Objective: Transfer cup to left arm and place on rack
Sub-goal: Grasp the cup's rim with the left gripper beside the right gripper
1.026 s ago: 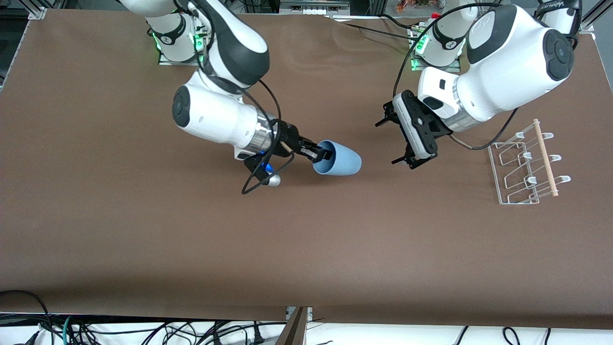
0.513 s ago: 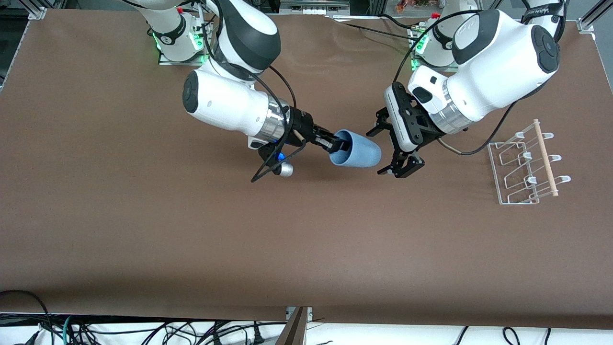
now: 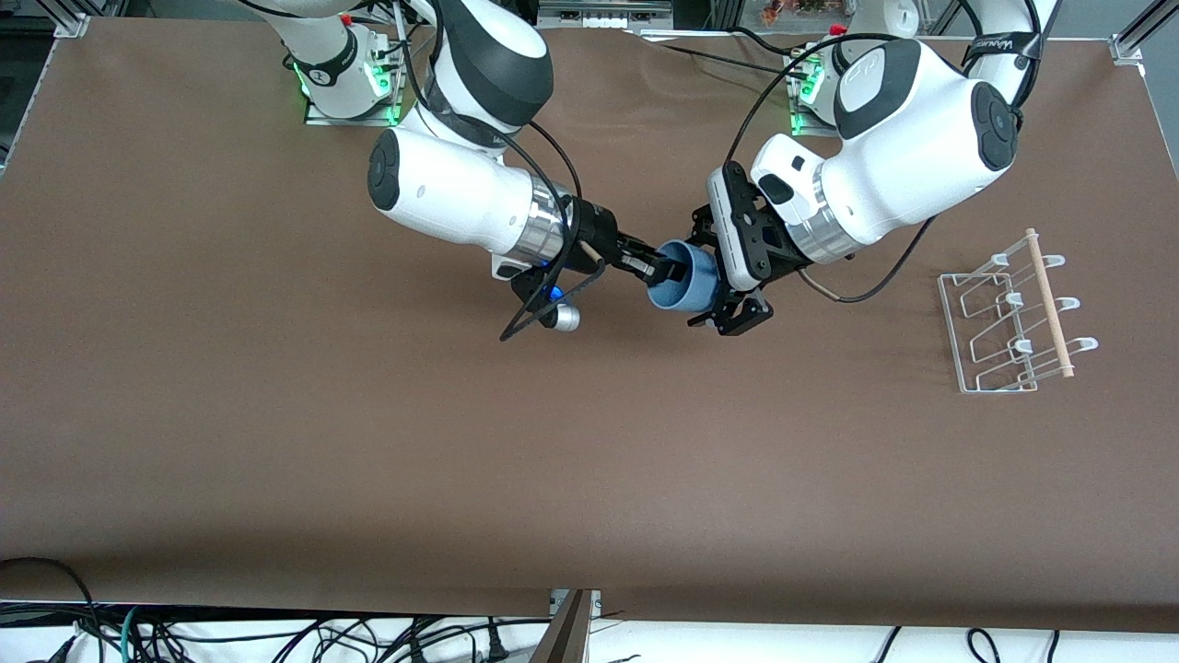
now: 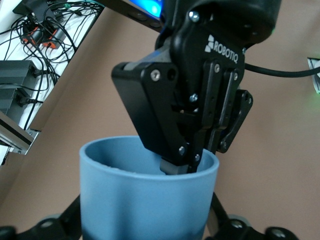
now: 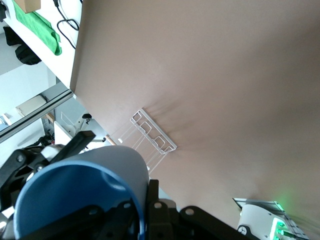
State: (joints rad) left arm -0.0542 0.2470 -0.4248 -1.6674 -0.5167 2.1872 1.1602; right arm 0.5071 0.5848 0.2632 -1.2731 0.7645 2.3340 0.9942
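The light-blue cup (image 3: pixel 689 281) is held in the air over the table's middle, lying sideways. My right gripper (image 3: pixel 665 271) is shut on its rim, one finger inside the cup, one outside. My left gripper (image 3: pixel 711 282) is open, with its fingers on either side of the cup's closed end. The left wrist view shows the cup (image 4: pixel 145 200) between my left gripper's fingers (image 4: pixel 226 224), with the right gripper (image 4: pixel 185 167) on the rim. The right wrist view shows the cup (image 5: pixel 75 195) in my right gripper (image 5: pixel 145 220). The white wire rack (image 3: pixel 1009 318) stands toward the left arm's end.
The rack's wooden dowel (image 3: pixel 1050 304) lies across its top; the rack also shows in the right wrist view (image 5: pixel 152 135). Both arm bases with green lights (image 3: pixel 345 78) (image 3: pixel 811 87) stand along the table's edge farthest from the front camera. Cables (image 3: pixel 184 635) hang below the nearest edge.
My right arm has carried the cup toward the left arm's end. My left gripper has swung in toward the cup and now straddles its closed end.
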